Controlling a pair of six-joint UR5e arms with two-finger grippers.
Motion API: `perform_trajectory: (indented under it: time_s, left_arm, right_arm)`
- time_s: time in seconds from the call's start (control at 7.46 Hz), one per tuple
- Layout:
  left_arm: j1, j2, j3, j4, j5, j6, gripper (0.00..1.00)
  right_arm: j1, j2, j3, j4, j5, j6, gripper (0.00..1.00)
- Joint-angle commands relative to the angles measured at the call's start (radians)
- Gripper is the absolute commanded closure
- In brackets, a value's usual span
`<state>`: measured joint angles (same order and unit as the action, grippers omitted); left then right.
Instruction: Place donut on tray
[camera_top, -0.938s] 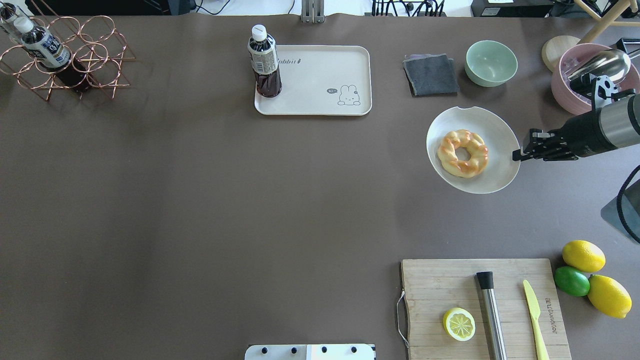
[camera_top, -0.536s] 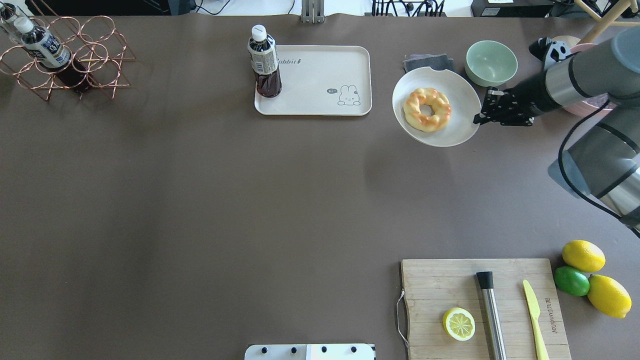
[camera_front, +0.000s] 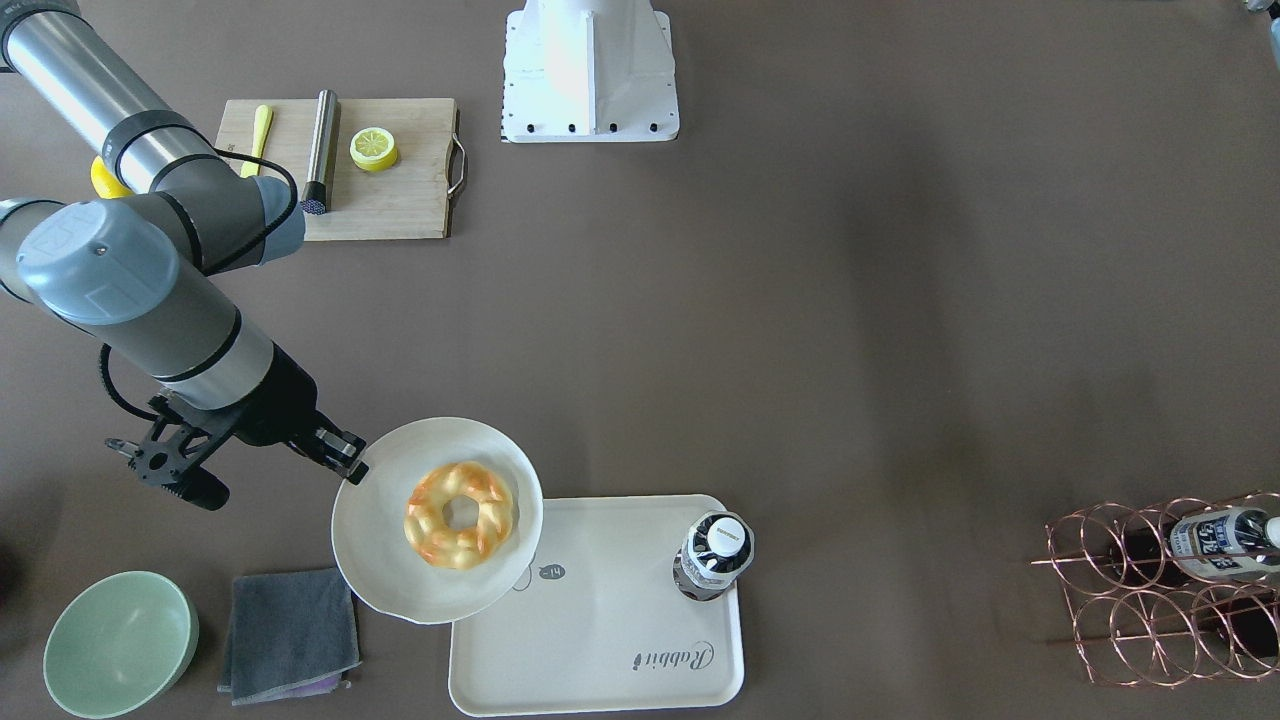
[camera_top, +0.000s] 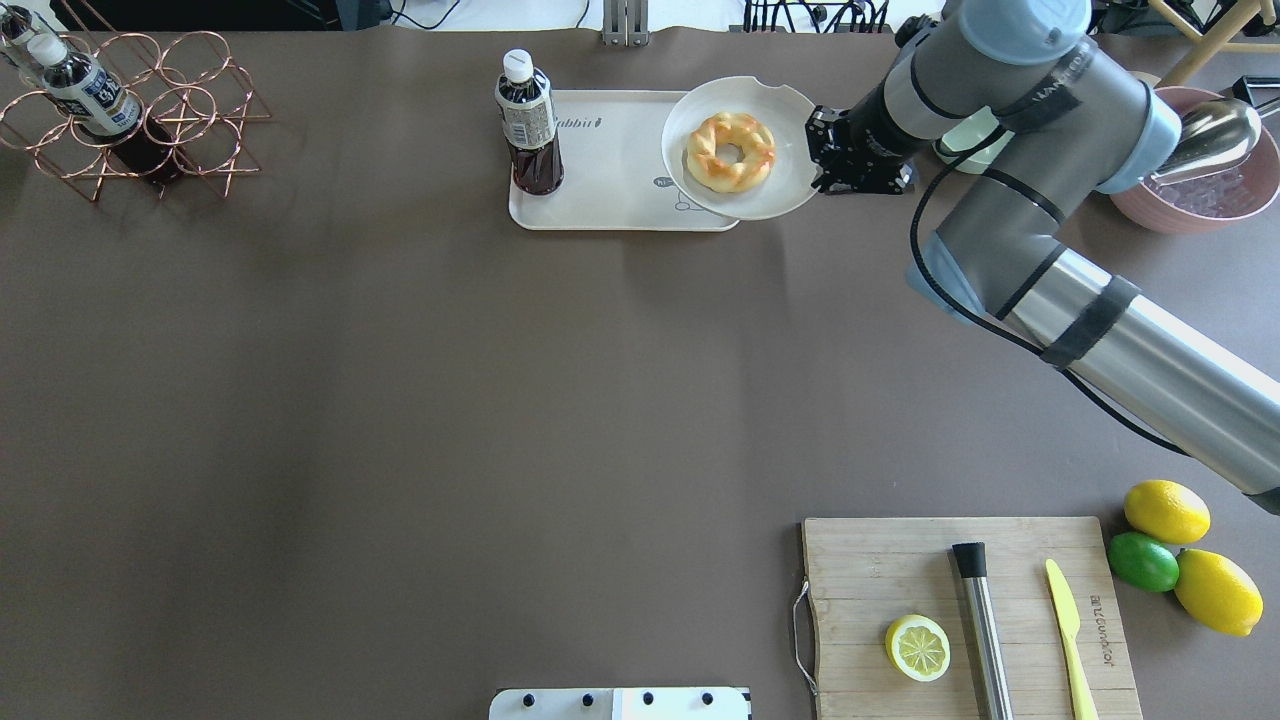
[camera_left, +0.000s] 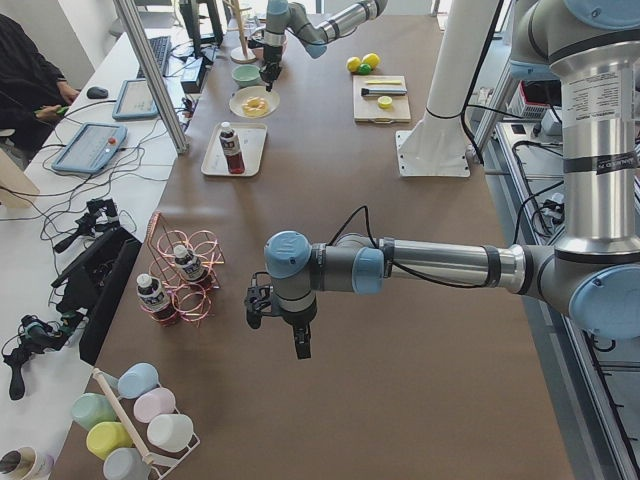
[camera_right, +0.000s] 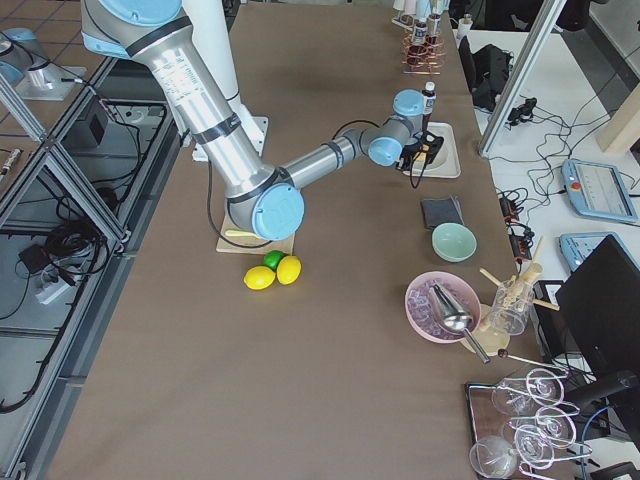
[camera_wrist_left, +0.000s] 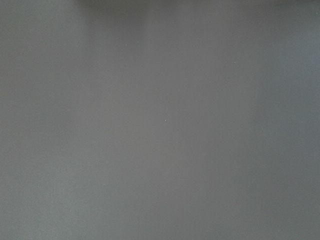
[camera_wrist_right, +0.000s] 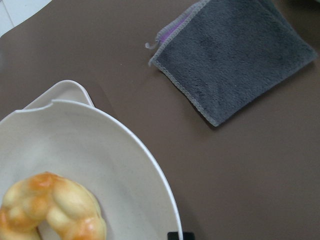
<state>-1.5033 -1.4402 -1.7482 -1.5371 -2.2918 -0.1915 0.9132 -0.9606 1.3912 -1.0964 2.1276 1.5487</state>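
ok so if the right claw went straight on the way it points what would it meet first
The right claw grips the rim of the plate, so the donut on it comes first. Past that lies the tray and possibly the bottle; depth is unclear.

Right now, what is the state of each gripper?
Left gripper: cannot be told from these views.
Right gripper: shut on the plate carrying the donut.

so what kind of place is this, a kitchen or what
Most likely a robotics lab staged as a kitchen: the right arm holds a plate with a donut, while teach pendants lie on the operators' desk.
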Motion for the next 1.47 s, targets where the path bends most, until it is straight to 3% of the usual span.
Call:
perform_trajectory:
  time_s: [0.0,0.27,0.54,0.94,1.07,1.21,1.34]
  left_arm:
    - [0.000,-0.003,0.003,0.000,0.000,0.001,0.02]
    - [0.000,-0.003,0.004,0.000,0.000,0.003,0.02]
    - [0.000,-0.003,0.006,0.000,0.000,0.004,0.02]
    - [0.000,-0.005,0.004,0.000,0.000,0.004,0.02]
    - [0.000,-0.008,0.004,0.000,0.000,0.004,0.02]
    - [0.000,-0.008,0.003,0.000,0.000,0.004,0.02]
    - [0.000,-0.008,0.003,0.000,0.000,0.004,0.02]
  right_arm:
    - [-0.037,0.196,-0.197,-0.017,-0.078,0.167,1.00]
    - [-0.088,0.243,-0.274,-0.004,-0.161,0.229,1.00]
    - [-0.126,0.243,-0.309,0.083,-0.222,0.319,1.00]
    - [-0.129,0.250,-0.322,0.090,-0.242,0.346,1.00]
    - [-0.129,0.252,-0.333,0.090,-0.251,0.347,0.62]
    - [-0.138,0.258,-0.340,0.090,-0.296,0.346,0.02]
    - [-0.146,0.260,-0.342,0.090,-0.320,0.346,0.00]
